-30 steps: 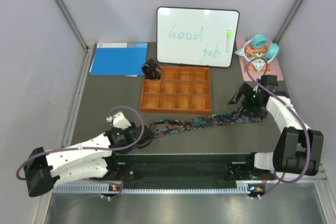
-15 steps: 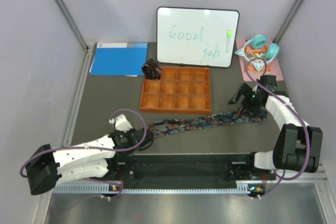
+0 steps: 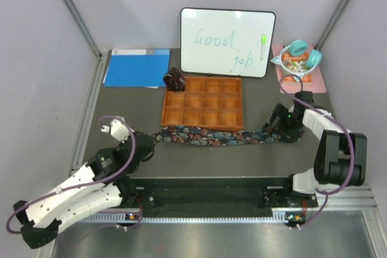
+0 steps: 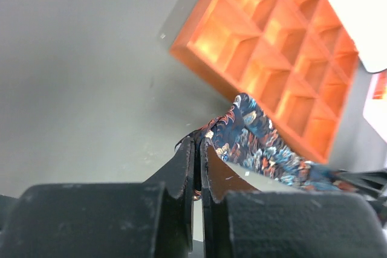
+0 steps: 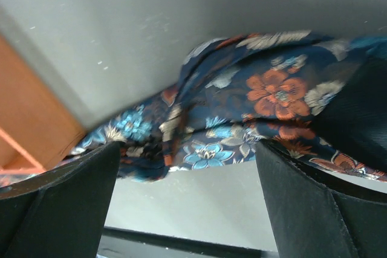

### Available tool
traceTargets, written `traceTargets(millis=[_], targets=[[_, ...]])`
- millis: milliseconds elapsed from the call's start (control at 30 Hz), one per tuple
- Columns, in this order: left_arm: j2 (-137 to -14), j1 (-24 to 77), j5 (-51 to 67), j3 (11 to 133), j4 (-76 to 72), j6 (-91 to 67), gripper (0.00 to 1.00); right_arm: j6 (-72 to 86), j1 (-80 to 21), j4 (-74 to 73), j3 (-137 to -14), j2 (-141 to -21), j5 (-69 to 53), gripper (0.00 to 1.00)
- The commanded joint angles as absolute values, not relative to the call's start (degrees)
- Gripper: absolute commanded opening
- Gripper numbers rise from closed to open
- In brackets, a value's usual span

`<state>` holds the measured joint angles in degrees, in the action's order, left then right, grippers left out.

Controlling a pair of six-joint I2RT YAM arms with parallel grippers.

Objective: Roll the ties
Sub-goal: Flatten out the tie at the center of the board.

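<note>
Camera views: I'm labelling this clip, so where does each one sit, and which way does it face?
Top external: above and behind the robot, looking down on the table; the left arm and right arm show, reaching opposite ends of the floral tie.
Left wrist: on its arm, looking along the shut left gripper towards the orange tray.
Right wrist: on its arm, looking down through the open right gripper.
Both wrist views share that tie and tray.

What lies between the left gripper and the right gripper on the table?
The floral navy tie, stretched out from the left gripper to the right gripper along the near side of the orange compartment tray; the top external view shows it.
</note>
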<state>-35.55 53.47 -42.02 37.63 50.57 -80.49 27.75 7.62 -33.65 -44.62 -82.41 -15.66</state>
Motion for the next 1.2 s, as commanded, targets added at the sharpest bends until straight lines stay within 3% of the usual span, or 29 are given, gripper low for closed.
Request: traceTargets(millis=[0,567,733,967,1167], targets=[[-33.1,52.4,-43.8,42.4,54.6,-76.4,0.00,28.8,7.3,-31.2,-44.9,-85.1,-13.8,0.93],[-20.1,52.6,-49.2,43.9,65.9,-78.3,0.00,30.4,7.4,-26.7,-40.9,-87.7,-12.4,0.78],[-18.6,53.4,-49.4,42.5,68.5,-81.3,0.00,30.8,7.4,-27.6,-41.0,-87.2,-10.2,0.66],[-17.0,54.5,-48.3,39.5,66.8,-82.6,0.00,30.9,7.3,-28.1,-44.3,-88.7,-13.3,0.73],[-20.1,54.5,-44.2,34.0,59.9,-82.4,0.00,31.7,7.3,-28.9,-47.8,-89.3,-15.2,0.73]])
